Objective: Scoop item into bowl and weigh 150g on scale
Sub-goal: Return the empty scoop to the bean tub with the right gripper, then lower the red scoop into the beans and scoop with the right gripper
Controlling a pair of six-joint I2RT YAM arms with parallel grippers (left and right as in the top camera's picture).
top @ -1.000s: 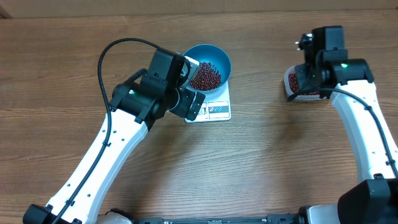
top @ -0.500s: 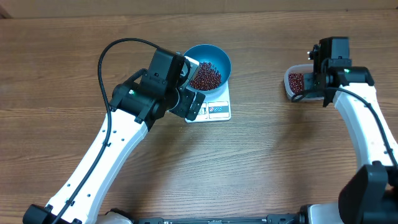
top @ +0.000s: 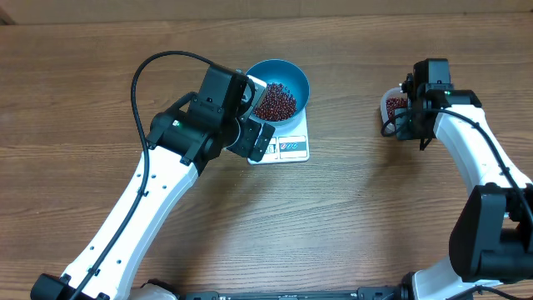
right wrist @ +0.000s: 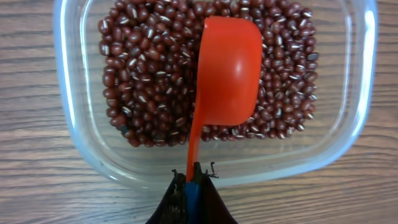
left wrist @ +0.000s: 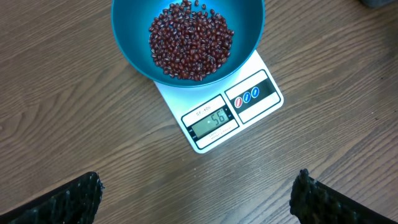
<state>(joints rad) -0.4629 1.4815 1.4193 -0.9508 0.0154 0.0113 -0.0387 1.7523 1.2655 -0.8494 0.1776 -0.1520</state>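
The blue bowl (left wrist: 127, 43) stands on the white scale (left wrist: 249, 99) and holds a heap of dark red-brown beans (left wrist: 189, 40). My left gripper (left wrist: 199, 199) hangs open above bare wood just in front of the scale, with nothing between its fingers (left wrist: 68, 202). In the overhead view that gripper (top: 258, 115) sits at the bowl's (top: 298, 77) left side. My right gripper (right wrist: 194, 177) is shut on the thin handle of a red scoop (right wrist: 227, 68). The scoop's cup lies over the beans (right wrist: 143, 74) in a clear tub (right wrist: 65, 112), and I see no beans on its smooth face.
The clear tub (top: 390, 107) sits at the right of the wooden table, partly under my right wrist (top: 420, 96). The left arm's black cable (top: 154, 62) loops over the table to the left of the bowl. The scale's display (left wrist: 211, 119) is lit.
My right wrist has swung round over the tub and shifted toward its near side, still shut on the scoop. The left arm, bowl and scale have not moved.
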